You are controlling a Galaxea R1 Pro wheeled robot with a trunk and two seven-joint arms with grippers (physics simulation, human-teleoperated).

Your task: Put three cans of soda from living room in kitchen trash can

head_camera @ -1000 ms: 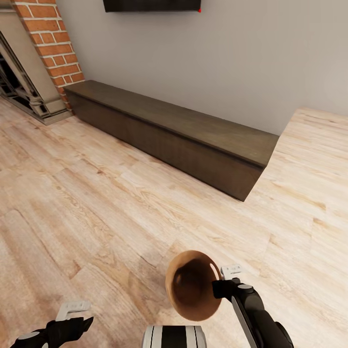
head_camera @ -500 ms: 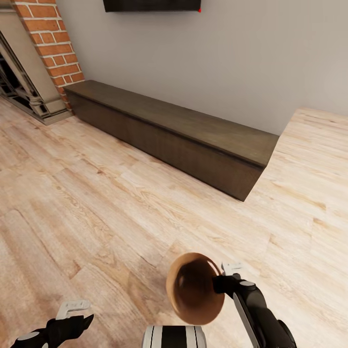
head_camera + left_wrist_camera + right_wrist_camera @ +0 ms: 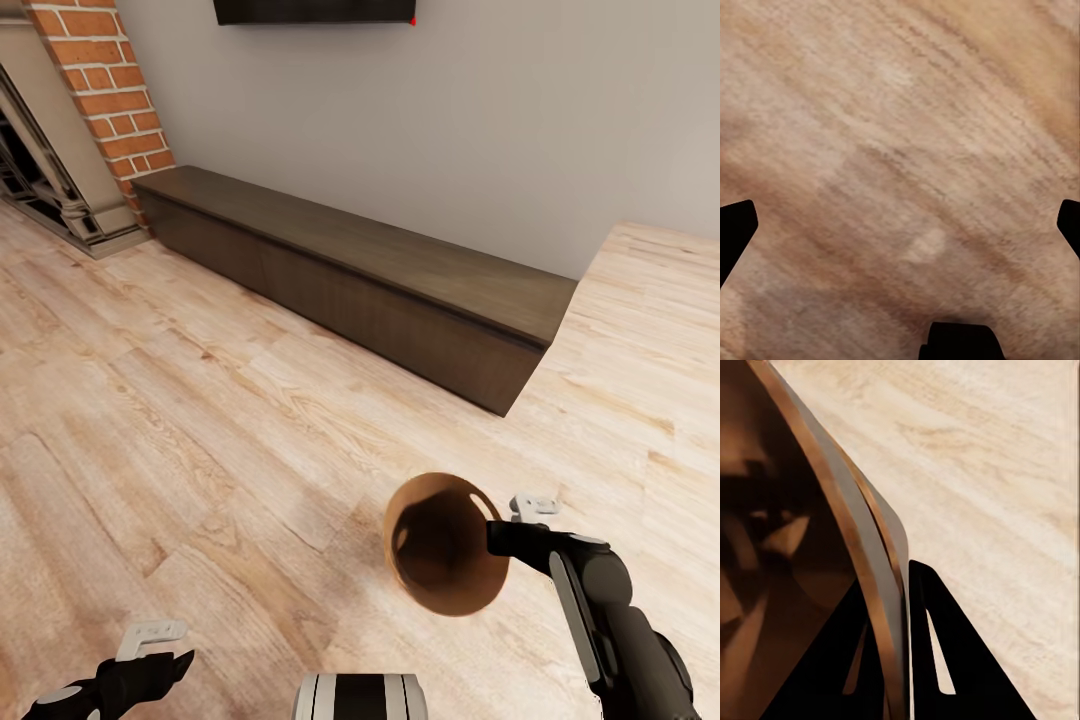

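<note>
My right gripper [image 3: 503,537] is shut on the rim of the tash can [image 3: 445,545], a small brown wooden bucket held above the floor and tilted so that its dark inside faces the head camera. In the right wrist view the thin bucket wall [image 3: 795,585] is pinched between the two black fingers [image 3: 945,660]. My left gripper [image 3: 165,650] hangs low at the left over the planks. Its fingers [image 3: 735,229] are spread wide in the left wrist view, with nothing between them. The cans of soda are out of view.
A long dark bench [image 3: 350,270] runs along the grey wall ahead. The red-brick fireplace [image 3: 100,90] stands at the far left, and the TV [image 3: 310,10] hangs above. Pale plank floor [image 3: 200,430] stretches between me and the bench.
My right arm has carried the bucket forward and to the right, away from my trunk. The left arm and the room have stayed put.
</note>
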